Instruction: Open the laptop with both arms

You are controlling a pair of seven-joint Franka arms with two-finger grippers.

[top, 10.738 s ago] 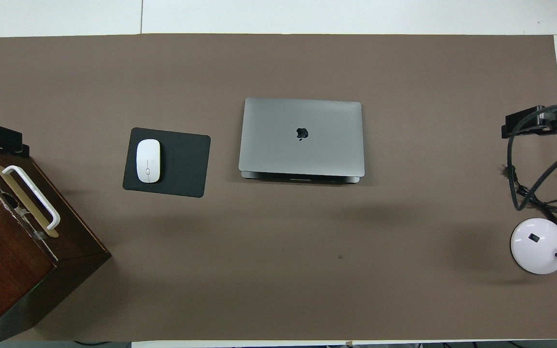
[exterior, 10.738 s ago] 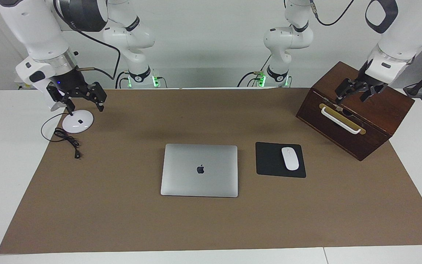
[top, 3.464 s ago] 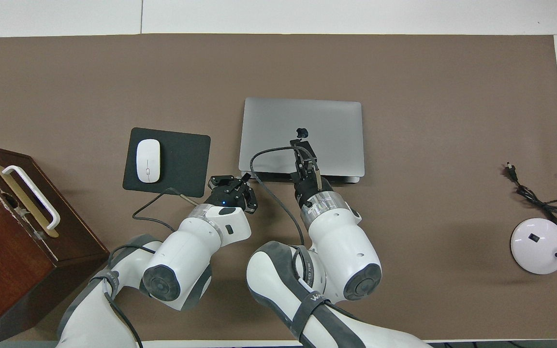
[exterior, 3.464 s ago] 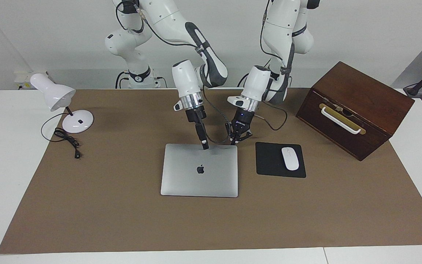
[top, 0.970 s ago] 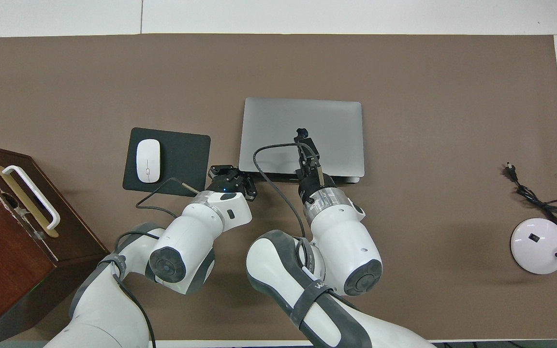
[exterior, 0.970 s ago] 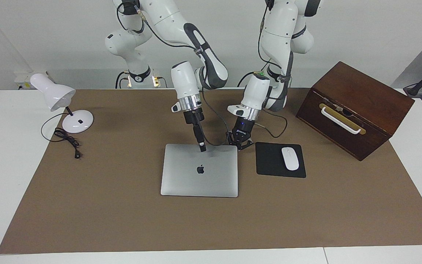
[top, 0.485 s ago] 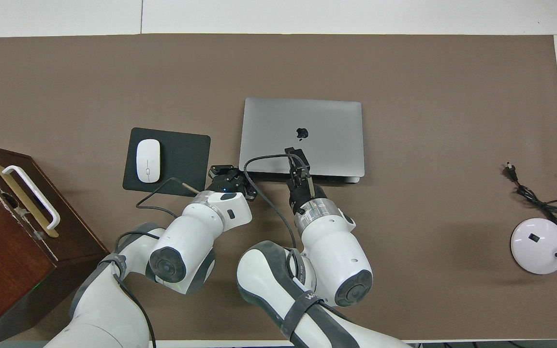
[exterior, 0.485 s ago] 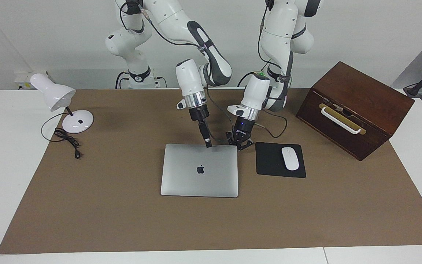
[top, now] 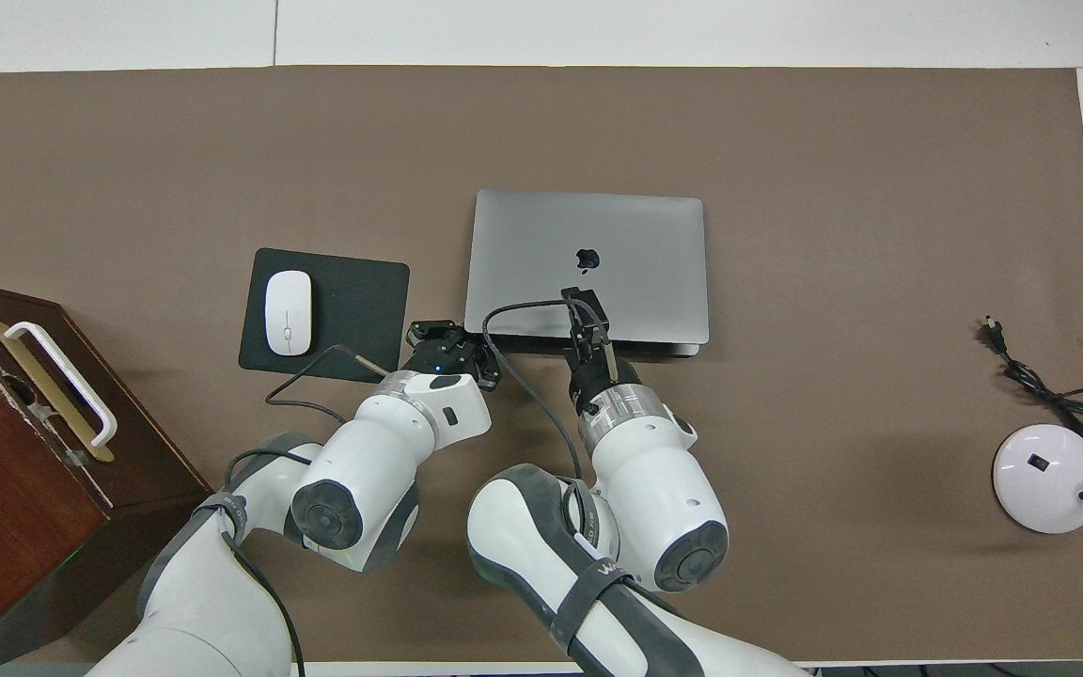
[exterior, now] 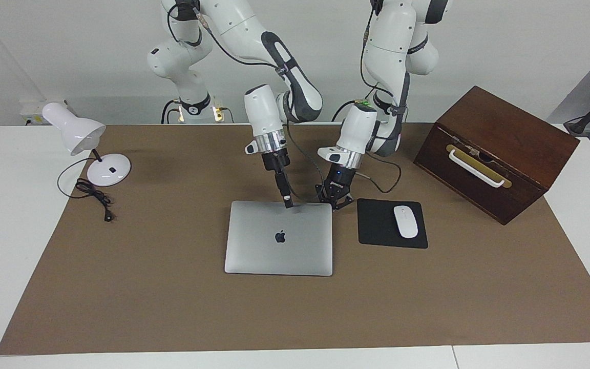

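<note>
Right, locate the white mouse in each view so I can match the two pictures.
Facing view: the white mouse lies on the black mouse pad, at the right of the laptop.
Overhead view: the white mouse is on the pad, at the left of the laptop.
Shared landmark: the wooden box, at the left arm's end of the table.

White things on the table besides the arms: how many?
2. The mouse lies on the mouse pad beside the laptop; the desk lamp stands at the right arm's end. Of the wooden box, only the handle is white.
</note>
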